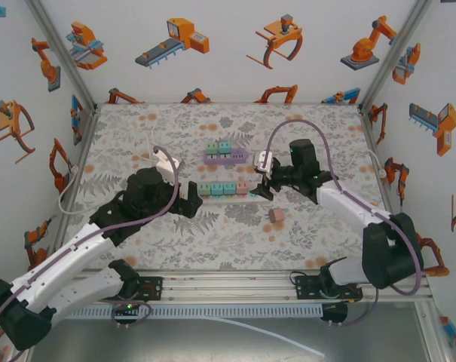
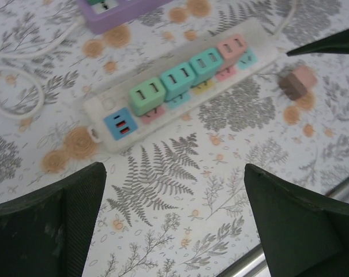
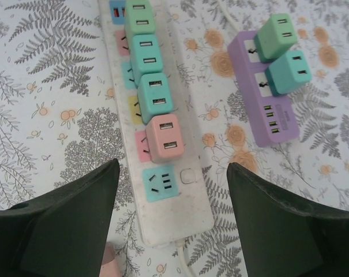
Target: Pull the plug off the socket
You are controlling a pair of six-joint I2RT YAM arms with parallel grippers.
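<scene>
My right gripper (image 3: 173, 179), spread and empty at the frame's bottom, hovers over the power strip (image 3: 186, 222), I think because the loose pink plug (image 1: 275, 216) lies already free right of centre; my left gripper (image 2: 174, 173) is spread too.

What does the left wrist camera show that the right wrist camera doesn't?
Left wrist: the looping white cable and the whole loose pink cube plug. Right wrist: the purple plastic power strip nearly whole, carrying a green plug and a teal plug. Both: the long white power strip with its row of four plugs, framed by the open left claw or open right claw.
</scene>
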